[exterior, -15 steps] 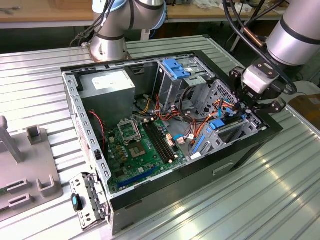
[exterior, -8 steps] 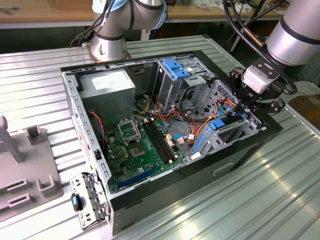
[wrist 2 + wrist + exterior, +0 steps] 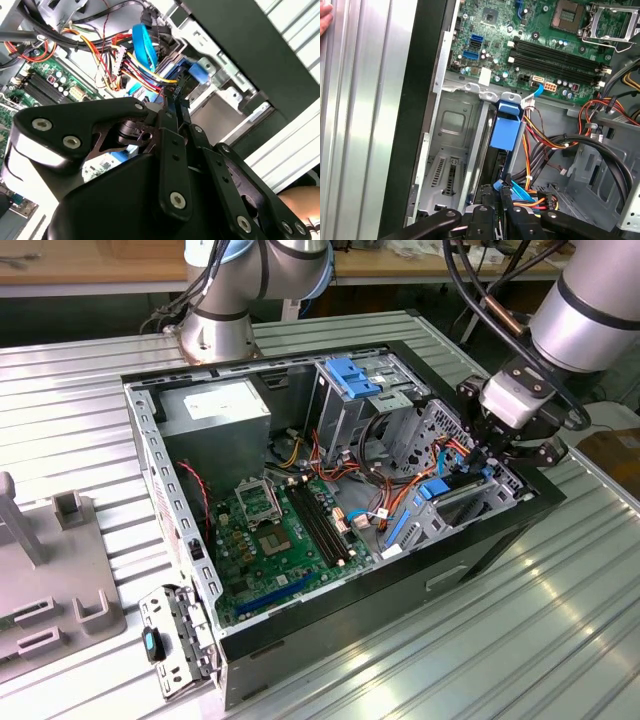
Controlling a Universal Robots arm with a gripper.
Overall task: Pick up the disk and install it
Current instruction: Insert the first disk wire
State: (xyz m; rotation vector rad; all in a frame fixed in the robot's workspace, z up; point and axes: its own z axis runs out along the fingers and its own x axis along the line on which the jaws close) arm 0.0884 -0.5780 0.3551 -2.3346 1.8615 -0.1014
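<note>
Gripper (image 3: 492, 462) position: at the edge of the open computer case (image 3: 480, 540) on the exterior view's right, directly above the metal drive bay (image 3: 452, 145). The fingers (image 3: 501, 200) stand close together and appear to clamp the end of the disk (image 3: 504, 131), though linkage hides the contact point. The disk stands on edge inside the drive bay, blue rail uppermost, beside the bay's bare metal wall. A bundle of coloured cables (image 3: 540, 145) runs just beside the disk. The motherboard (image 3: 275, 540) lies beyond the bay, toward the case middle. A tall metal cage (image 3: 350, 390) rises near the case's far wall.
</note>
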